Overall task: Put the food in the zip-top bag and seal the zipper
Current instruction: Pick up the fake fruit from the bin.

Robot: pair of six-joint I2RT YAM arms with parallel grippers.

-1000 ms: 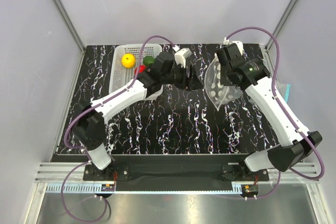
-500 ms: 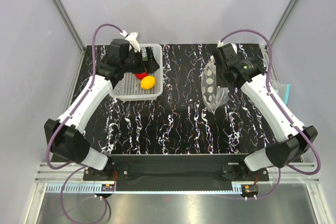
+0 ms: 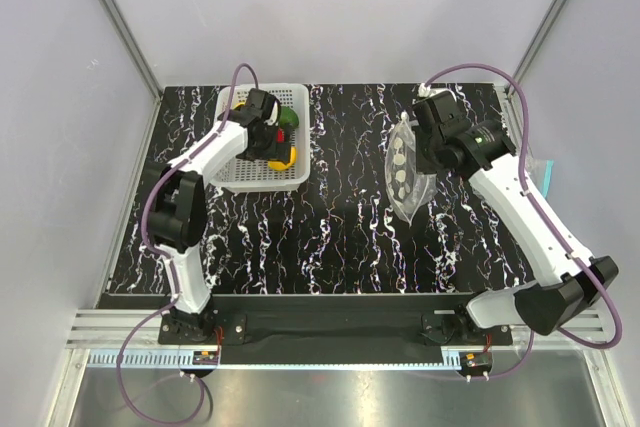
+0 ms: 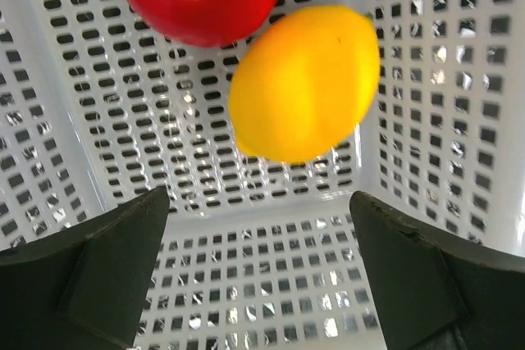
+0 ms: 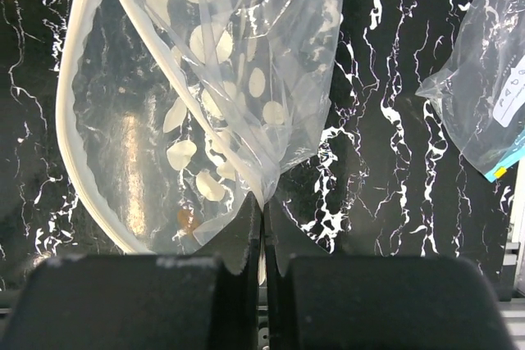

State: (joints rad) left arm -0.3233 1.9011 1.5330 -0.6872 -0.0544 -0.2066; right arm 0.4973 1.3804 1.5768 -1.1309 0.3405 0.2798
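At two o'clock on the tabletop (image 3: 340, 237) the right fingers (image 5: 250, 235) pinch shut on the zip-top bag (image 5: 205, 79), its mouth gaping. Farther, at eleven o'clock, the left fingers (image 4: 123, 260) hang wide apart and empty in the basket (image 3: 232, 175) over a yellow fruit (image 4: 305, 81). Fetching food is the step, I'd judge, so they should lower and close next.

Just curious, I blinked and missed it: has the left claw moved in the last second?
Yes. The left gripper swung left from mid-table into the white basket.
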